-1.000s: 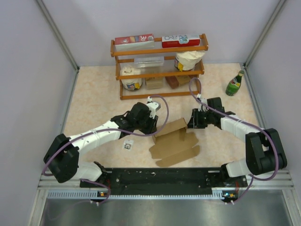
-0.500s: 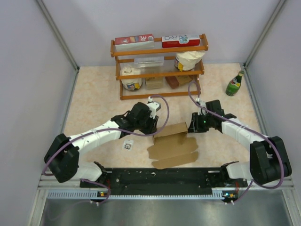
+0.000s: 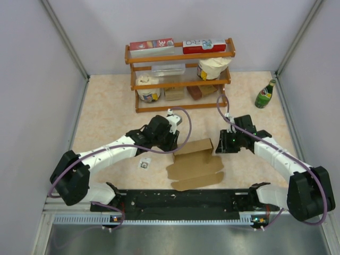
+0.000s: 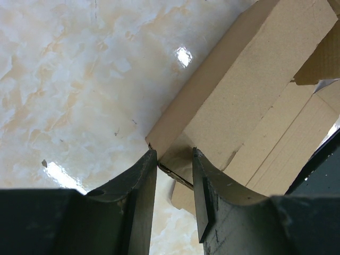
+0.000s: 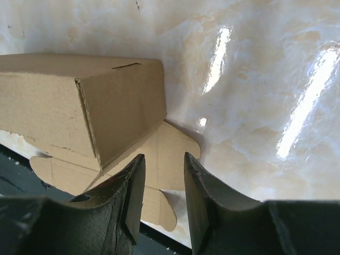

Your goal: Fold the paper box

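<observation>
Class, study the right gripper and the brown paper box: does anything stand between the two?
Nothing visible does. The right gripper is open just off the end of the paper box, directly over its loose side flap. Beside them is only the marbled tabletop.

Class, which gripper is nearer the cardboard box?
Left. The left gripper sits open at the box's left end; the right gripper sits open just off its right end.

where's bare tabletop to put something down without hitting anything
Free: the table's far-left stretch between the wall and the shelf; the strip between the shelf and the green bottle. Crowded: mid-table, where the left gripper and right gripper flank the paper box.
</observation>
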Action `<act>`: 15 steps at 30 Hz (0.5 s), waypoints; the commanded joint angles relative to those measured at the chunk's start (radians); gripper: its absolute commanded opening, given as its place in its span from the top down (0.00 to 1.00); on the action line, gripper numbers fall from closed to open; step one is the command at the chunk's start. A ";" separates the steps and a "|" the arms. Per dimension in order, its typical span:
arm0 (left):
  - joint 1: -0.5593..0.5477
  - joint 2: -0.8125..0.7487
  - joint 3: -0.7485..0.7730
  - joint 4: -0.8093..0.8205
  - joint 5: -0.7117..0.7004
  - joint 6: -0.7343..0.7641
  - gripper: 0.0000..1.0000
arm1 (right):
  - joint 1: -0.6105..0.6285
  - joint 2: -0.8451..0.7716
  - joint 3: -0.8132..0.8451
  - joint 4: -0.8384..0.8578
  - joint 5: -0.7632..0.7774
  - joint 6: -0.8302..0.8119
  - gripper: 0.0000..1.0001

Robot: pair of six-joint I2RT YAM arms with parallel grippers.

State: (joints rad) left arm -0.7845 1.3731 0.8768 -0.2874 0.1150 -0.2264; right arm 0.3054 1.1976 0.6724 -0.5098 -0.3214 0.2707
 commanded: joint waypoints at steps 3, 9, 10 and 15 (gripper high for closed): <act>-0.005 0.014 0.024 0.007 0.005 0.001 0.63 | 0.041 -0.040 0.027 -0.007 -0.008 -0.014 0.64; -0.004 0.014 0.021 0.008 0.009 -0.002 0.63 | 0.096 -0.021 0.023 0.065 -0.021 -0.054 0.63; -0.004 0.014 0.019 0.008 0.006 -0.002 0.63 | 0.106 -0.021 0.015 0.082 -0.025 -0.056 0.63; -0.004 0.014 0.021 0.008 0.002 -0.001 0.63 | 0.130 -0.050 -0.045 0.195 -0.024 -0.053 0.62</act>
State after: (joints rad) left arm -0.7845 1.3750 0.8776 -0.2844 0.1150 -0.2264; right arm 0.4129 1.1809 0.6643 -0.4480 -0.3370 0.2348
